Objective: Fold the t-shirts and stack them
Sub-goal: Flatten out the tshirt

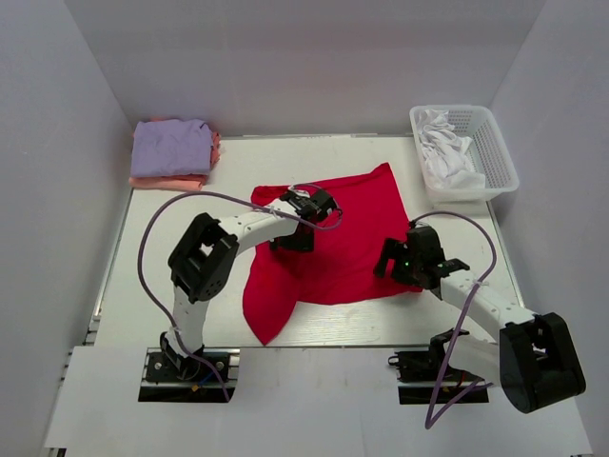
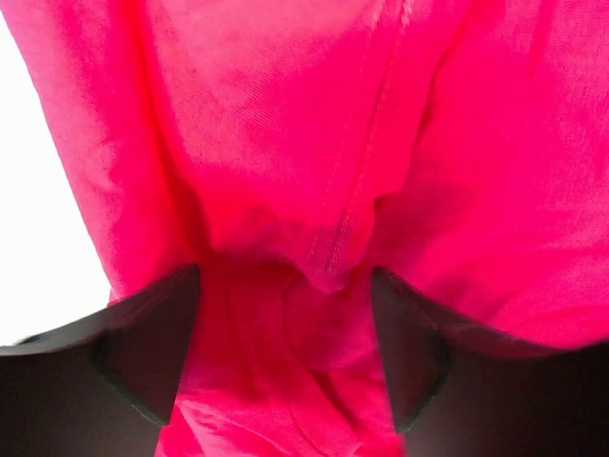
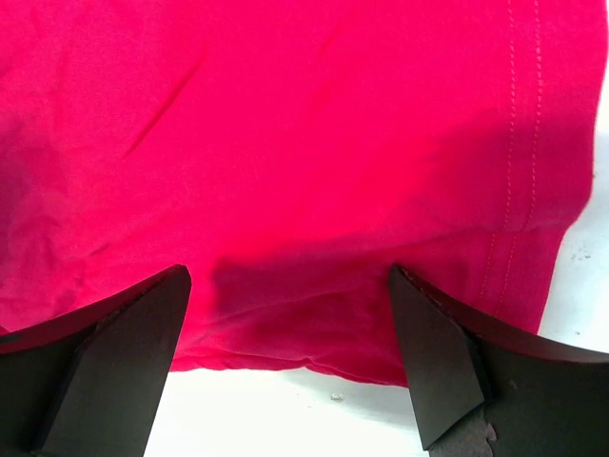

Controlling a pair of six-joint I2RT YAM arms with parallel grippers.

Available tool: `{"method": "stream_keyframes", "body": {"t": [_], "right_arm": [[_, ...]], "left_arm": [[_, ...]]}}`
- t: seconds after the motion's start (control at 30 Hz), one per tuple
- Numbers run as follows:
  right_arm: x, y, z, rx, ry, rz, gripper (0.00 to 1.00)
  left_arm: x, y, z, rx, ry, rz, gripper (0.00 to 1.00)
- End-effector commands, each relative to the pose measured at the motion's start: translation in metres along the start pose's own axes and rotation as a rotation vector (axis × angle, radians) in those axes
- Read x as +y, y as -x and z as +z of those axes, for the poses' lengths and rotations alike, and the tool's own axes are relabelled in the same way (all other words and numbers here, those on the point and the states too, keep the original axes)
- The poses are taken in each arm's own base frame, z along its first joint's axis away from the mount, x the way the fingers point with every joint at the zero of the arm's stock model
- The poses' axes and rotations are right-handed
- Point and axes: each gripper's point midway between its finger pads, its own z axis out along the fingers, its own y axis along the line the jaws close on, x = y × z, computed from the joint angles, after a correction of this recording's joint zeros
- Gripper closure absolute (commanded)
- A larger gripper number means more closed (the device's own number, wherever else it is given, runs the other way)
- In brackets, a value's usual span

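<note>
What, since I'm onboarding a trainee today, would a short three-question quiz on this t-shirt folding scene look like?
1. True or false: at the far left, the folded lavender cotton t-shirt lies on top of the salmon-pink cotton t-shirt.
2. What lies in the white plastic lattice basket? A) crumpled white cloth B) a lavender shirt C) nothing
3. Short answer: which gripper is at the near right corner of the large red cotton t-shirt?

Key: 1 true; 2 A; 3 the right gripper.
</note>
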Motion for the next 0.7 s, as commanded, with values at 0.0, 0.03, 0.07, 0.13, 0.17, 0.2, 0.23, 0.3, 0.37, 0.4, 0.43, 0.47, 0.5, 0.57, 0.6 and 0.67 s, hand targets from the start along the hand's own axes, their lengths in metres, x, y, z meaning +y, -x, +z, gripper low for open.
{"method": "stream_keyframes", "body": {"t": [0.0,0.03,0.07,0.13,0.17,0.2,0.23,0.3,0.37,0.4,0.43,0.47,0.5,0.57,0.6,0.67], "right_arm": [[0.005,0.004,0.001,0.002,0.023,-0.015,0.1],[0.005,0.004,0.001,0.001,0.021,-0.016,0.1],[0.005,0.003,0.002,0.0,0.023,-0.012,0.1],[0.003,0.001,0.003,0.002,0.021,-0.009,0.1],[0.003,0.0,0.003,0.006,0.018,-0.006,0.1],[0.003,0.0,0.003,0.006,0.018,-0.002,0.1],[0.002,-0.003,0.003,0.014,0.016,-0.001,0.1],[0.002,-0.004,0.002,0.016,0.017,-0.005,0.1],[0.001,-0.004,0.002,0.014,0.017,-0.018,0.1],[0.0,-0.004,0.002,0.017,0.012,-0.013,0.1],[0.0,-0.006,0.002,0.021,0.01,-0.014,0.1],[0.0,-0.006,0.001,0.022,0.009,-0.011,0.1],[0.0,-0.006,0.001,0.023,0.01,-0.01,0.1],[-0.001,-0.007,0.0,0.02,0.012,-0.011,0.1],[-0.003,-0.009,0.0,0.03,0.004,-0.006,0.1],[-0.003,-0.009,-0.001,0.023,0.003,-0.01,0.1]], "left_arm": [[0.0,0.021,-0.009,-0.06,-0.006,-0.031,0.26],[0.002,0.02,-0.004,-0.043,-0.005,-0.036,0.32],[0.0,0.017,-0.001,-0.03,-0.008,-0.032,0.37],[-0.007,0.023,0.001,-0.048,-0.024,-0.044,0.4],[-0.008,0.02,0.004,-0.035,-0.024,-0.027,0.4],[-0.01,0.024,0.002,-0.044,-0.033,-0.033,0.4],[-0.011,0.022,0.005,-0.037,-0.026,-0.028,0.4],[-0.011,0.034,0.001,-0.076,-0.018,-0.041,0.44],[-0.01,0.04,-0.001,-0.093,-0.016,-0.034,0.66],[-0.014,0.043,-0.001,-0.098,-0.02,-0.037,0.86],[-0.011,0.045,-0.003,-0.102,-0.009,-0.036,1.0],[-0.012,0.048,-0.005,-0.108,-0.015,-0.04,1.0],[-0.01,0.05,-0.007,-0.116,-0.001,-0.039,1.0],[0.001,0.051,-0.005,-0.118,0.039,-0.037,1.0],[0.003,0.056,-0.01,-0.136,0.042,-0.055,1.0],[0.02,0.054,-0.015,-0.144,0.068,-0.06,1.0]]}}
